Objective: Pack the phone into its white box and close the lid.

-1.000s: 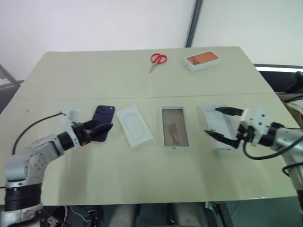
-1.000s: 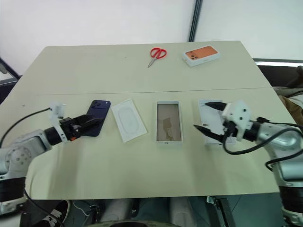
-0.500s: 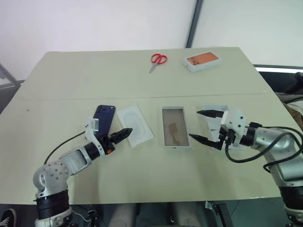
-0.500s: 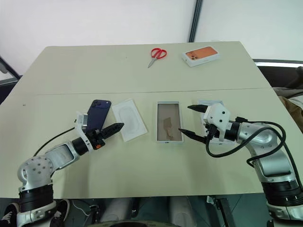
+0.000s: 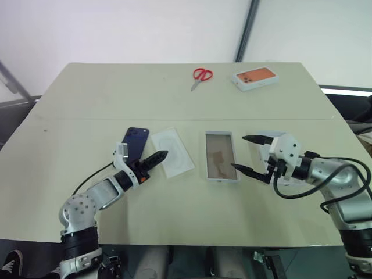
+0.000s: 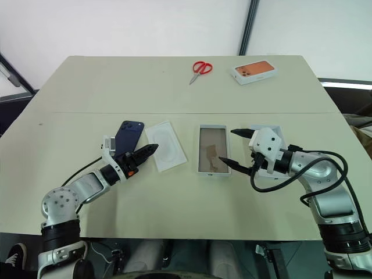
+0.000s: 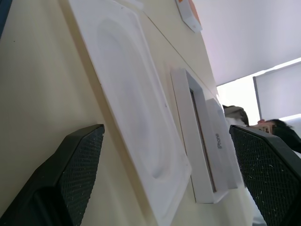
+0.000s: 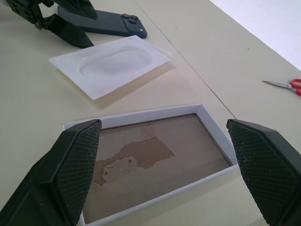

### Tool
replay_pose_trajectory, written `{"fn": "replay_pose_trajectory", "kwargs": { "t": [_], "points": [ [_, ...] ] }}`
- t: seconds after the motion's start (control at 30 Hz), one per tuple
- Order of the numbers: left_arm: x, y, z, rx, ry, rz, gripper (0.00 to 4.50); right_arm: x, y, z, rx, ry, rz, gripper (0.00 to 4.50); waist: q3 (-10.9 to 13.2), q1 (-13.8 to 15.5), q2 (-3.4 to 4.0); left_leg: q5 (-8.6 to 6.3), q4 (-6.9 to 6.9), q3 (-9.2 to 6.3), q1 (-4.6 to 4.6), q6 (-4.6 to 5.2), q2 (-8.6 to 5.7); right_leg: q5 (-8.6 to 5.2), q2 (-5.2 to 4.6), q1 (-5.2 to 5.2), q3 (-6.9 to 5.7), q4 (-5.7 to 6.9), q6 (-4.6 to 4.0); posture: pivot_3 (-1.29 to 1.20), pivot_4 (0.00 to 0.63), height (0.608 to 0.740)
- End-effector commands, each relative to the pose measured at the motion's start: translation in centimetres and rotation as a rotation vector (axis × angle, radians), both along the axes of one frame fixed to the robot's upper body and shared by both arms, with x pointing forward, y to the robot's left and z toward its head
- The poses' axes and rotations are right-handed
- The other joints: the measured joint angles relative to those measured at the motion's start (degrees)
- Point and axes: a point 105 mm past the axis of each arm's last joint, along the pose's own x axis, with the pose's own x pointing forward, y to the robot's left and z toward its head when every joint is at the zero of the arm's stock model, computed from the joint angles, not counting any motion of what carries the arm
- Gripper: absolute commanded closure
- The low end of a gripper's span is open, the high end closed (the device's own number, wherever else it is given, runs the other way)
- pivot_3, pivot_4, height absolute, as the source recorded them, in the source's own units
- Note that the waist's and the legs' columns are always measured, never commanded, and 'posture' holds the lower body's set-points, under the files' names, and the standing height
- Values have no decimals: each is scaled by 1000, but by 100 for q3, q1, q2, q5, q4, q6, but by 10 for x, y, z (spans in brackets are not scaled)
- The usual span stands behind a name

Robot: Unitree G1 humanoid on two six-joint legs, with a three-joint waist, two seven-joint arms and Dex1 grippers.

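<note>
The dark navy phone lies flat, left of a white insert card. My left gripper is open, low over the table by the phone's near right corner, pointing at the card and holding nothing. The white box lies open in the middle, its brown floor showing. My right gripper is open, with its fingertips at the box's right edge. The lid lies just right of the box, mostly covered by the right gripper.
Red scissors and a white box with an orange phone picture lie at the far side of the beige table. The table's front edge runs close below both arms.
My left gripper has moved right, off the phone's near end toward the insert card, and has rolled. The right gripper's fingertips have come left from over the lid to the box's edge. The camera shifted too.
</note>
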Motion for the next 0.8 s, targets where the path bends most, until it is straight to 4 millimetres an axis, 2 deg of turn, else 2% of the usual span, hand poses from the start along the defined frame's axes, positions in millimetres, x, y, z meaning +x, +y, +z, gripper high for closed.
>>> {"fn": "replay_pose_trajectory", "kwargs": {
  "t": [0.03,0.27,0.37,0.6,0.8],
  "points": [
    [0,-12,-10,-16,49,-36,0,-2,4,10,3,-47,14,38,0,1,0,0,0,0,0,1,0,0,0,0,1,-1,0,0,150,740],
    [4,-17,-14,-22,66,-36,0,-2,6,9,6,-46,15,38,0,1,0,0,-4,-2,-3,2,1,0,-1,-4,0,-3,2,0,150,740],
    [4,-12,-15,-21,70,-24,751,-3,5,9,11,-45,12,0,0,-4,0,-1,-5,-2,-4,3,1,0,-1,-7,1,-5,2,0,150,740],
    [4,-8,-14,-37,71,-16,4366,-1,6,8,17,-43,8,0,-2,-3,3,-3,-15,1,-15,7,2,-1,-1,-23,2,-7,5,0,150,740],
    [5,-4,-8,-61,67,4,4449,0,6,8,30,-42,0,0,0,-13,1,-4,-12,5,-13,6,6,-1,-2,-21,3,-7,3,0,150,740]
  ]
}}
